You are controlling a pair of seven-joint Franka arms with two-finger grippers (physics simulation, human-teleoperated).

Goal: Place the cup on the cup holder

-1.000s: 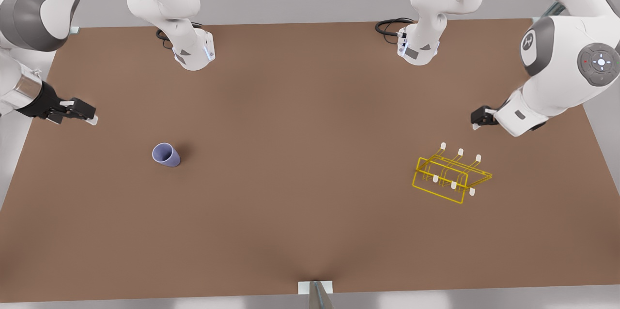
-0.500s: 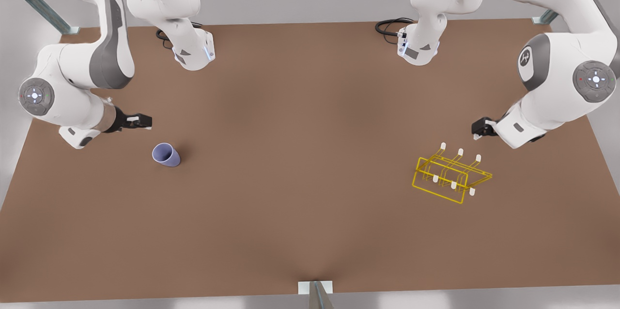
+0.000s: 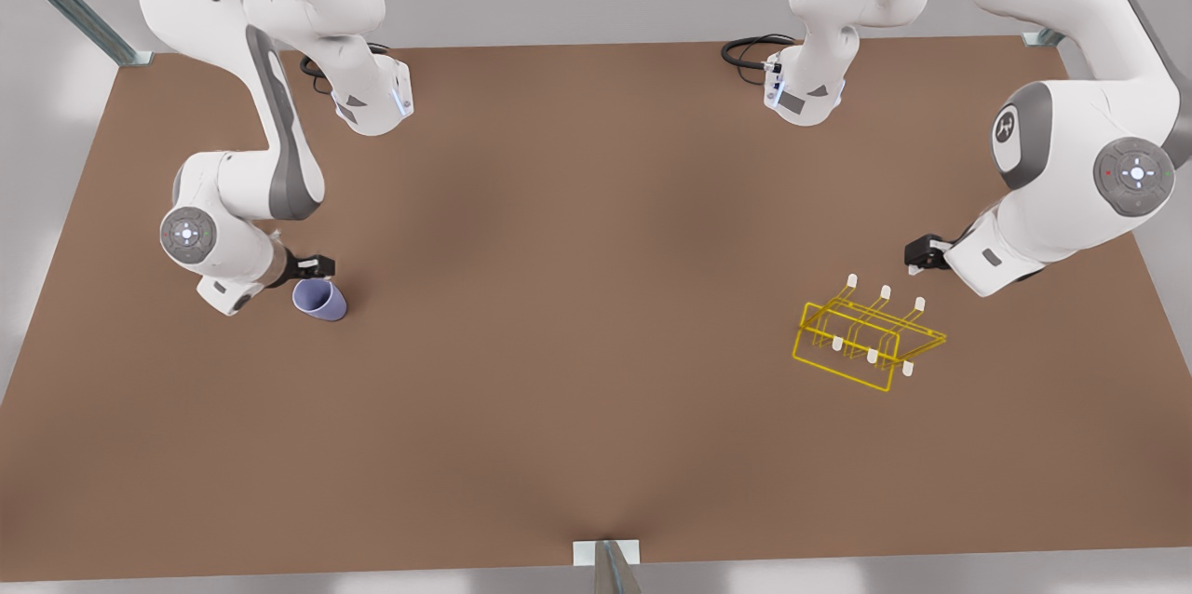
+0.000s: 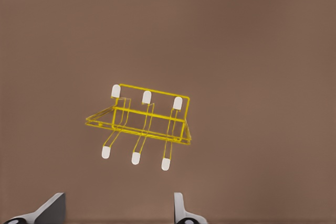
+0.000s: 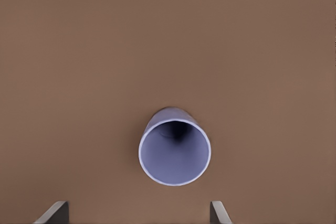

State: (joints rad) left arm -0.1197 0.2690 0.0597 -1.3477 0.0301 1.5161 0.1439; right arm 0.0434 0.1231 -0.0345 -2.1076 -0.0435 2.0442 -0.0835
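The cup (image 3: pixel 319 299) is lavender-blue and stands on the brown table toward the front view's left, its mouth facing up at the right wrist camera (image 5: pixel 175 153). My right gripper (image 3: pixel 317 266) hovers just behind and above it, open, fingertips wide apart (image 5: pixel 137 214) and not touching the cup. The cup holder (image 3: pixel 868 343) is a yellow wire rack with white-capped prongs at the front view's right (image 4: pixel 139 124). My left gripper (image 3: pixel 917 257) hangs a little behind it, open (image 4: pixel 118 212), holding nothing.
The brown table (image 3: pixel 596 203) stretches bare between cup and rack. Both arm bases (image 3: pixel 372 105) (image 3: pixel 801 96) stand at the far edge with black cables. A metal post (image 3: pixel 607 566) sits at the near edge.
My right arm swung in from the front view's left edge and came down close to the cup. The left gripper shifted only slightly near the rack. Cup and rack stayed put.
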